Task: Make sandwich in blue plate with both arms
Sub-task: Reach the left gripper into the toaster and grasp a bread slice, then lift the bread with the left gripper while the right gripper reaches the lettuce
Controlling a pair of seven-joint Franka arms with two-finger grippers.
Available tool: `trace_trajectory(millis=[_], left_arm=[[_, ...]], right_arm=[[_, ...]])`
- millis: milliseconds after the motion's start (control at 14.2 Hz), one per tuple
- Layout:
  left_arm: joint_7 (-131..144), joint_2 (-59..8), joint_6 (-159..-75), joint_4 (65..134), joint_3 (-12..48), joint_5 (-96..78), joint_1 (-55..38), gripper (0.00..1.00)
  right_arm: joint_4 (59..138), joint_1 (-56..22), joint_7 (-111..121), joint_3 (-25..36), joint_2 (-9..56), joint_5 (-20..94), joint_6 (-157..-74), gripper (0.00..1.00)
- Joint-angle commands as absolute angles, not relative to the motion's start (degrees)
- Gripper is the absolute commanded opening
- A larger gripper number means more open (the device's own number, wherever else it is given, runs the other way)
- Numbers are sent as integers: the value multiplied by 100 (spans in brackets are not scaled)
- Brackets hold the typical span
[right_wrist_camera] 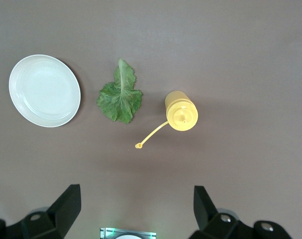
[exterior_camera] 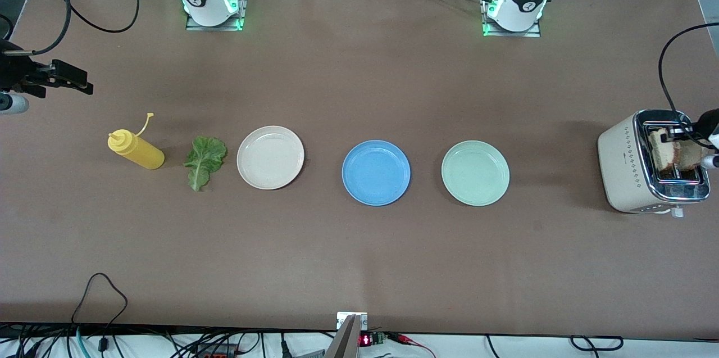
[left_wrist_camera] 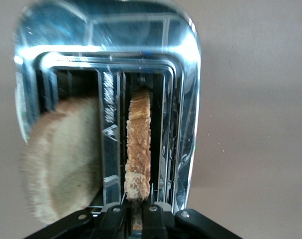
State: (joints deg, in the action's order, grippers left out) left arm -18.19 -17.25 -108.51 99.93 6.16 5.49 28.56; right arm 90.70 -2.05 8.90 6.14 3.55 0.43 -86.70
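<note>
A cream and chrome toaster [exterior_camera: 623, 170] stands at the left arm's end of the table with two toasted bread slices [exterior_camera: 671, 153] sticking up from its slots. My left gripper [left_wrist_camera: 136, 206] is over the toaster [left_wrist_camera: 188, 99], shut on the top edge of one upright slice [left_wrist_camera: 139, 149]. The other slice [left_wrist_camera: 63, 159] leans in the neighbouring slot. The blue plate [exterior_camera: 376, 172] lies bare at mid-table. A green lettuce leaf [exterior_camera: 204, 160] lies flat toward the right arm's end. My right gripper [right_wrist_camera: 136, 191] hangs open over that end, holding nothing.
A cream-white plate [exterior_camera: 270, 157] lies between the lettuce and the blue plate. A mint-green plate [exterior_camera: 475, 173] lies between the blue plate and the toaster. A yellow squeeze bottle [exterior_camera: 136, 150] with its cap hanging open stands beside the lettuce [right_wrist_camera: 120, 97].
</note>
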Motion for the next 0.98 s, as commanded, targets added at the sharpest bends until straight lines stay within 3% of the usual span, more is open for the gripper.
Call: trace_trajectory(millis=[0, 211, 492, 632, 702, 913], left_arm=[[-1898, -1705, -9656, 8820, 834, 554, 2857, 1], [-1758, -1661, -8440, 7965, 1545, 318, 2848, 1], [-479, -1520, -8227, 8050, 2888, -43, 2856, 1], [382, -1590, -8602, 8392, 3583, -359, 2821, 1], [1013, -1652, -9196, 8724, 3925, -378, 2760, 1], [2237, -2204, -10167, 9009, 4315, -387, 2104, 1]], right_arm=[[9035, -141, 844, 580, 360, 149, -8613, 100], [9035, -141, 844, 580, 360, 149, -8613, 100], [9035, -149, 835, 580, 360, 149, -8613, 100], [9035, -141, 835, 580, 360, 149, -8613, 100], [9035, -141, 835, 580, 360, 149, -8613, 100], [9035, -141, 835, 580, 369, 149, -8613, 100]])
